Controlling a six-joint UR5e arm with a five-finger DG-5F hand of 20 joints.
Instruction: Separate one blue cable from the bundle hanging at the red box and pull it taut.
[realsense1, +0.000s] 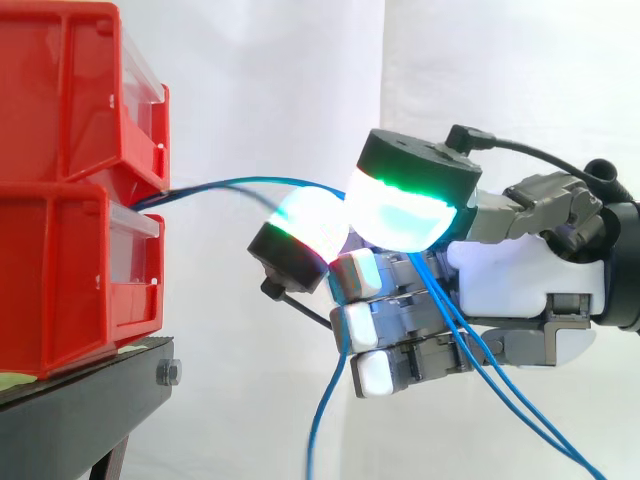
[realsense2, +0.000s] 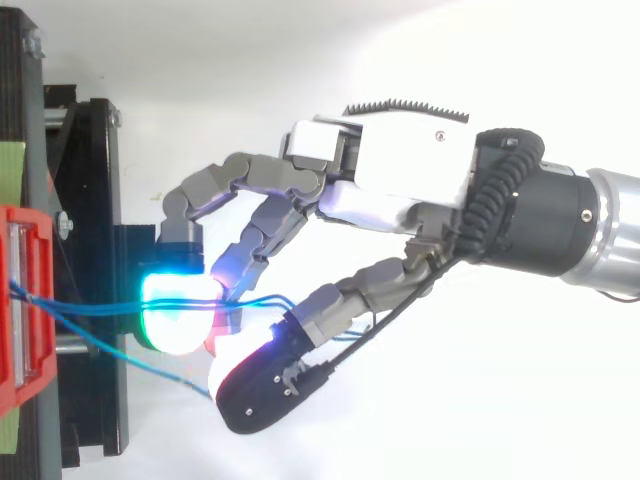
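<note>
Side view: the hand (realsense1: 520, 280) is reaching in from the right, level with the seam between two stacked red bins (realsense1: 70, 200) that are sitting on a black stand (realsense1: 90, 400) before a white curtain (realsense1: 260, 80). Two of its fingertips (realsense1: 400, 215), glowing green, cyan and white, are pressing together and pinching a blue cable (realsense1: 240, 183), so the hand is closing on that cable. The remaining fingers are curling underneath, touching nothing I can make out. The blue cable is coming out from between the bins and spanning the gap to the pads in a shallow arc, not quite straight. A second strand is running close beside it; I cannot tell whether that one is being pinched too. The other blue cables (realsense1: 520, 410) are hanging slack below the hand, trailing toward the lower right, with one dropping straight down. Top view: the hand (realsense2: 400, 180) is showing the same pinch just beside the stand, and one loose strand is slanting away from the bin front.
</note>
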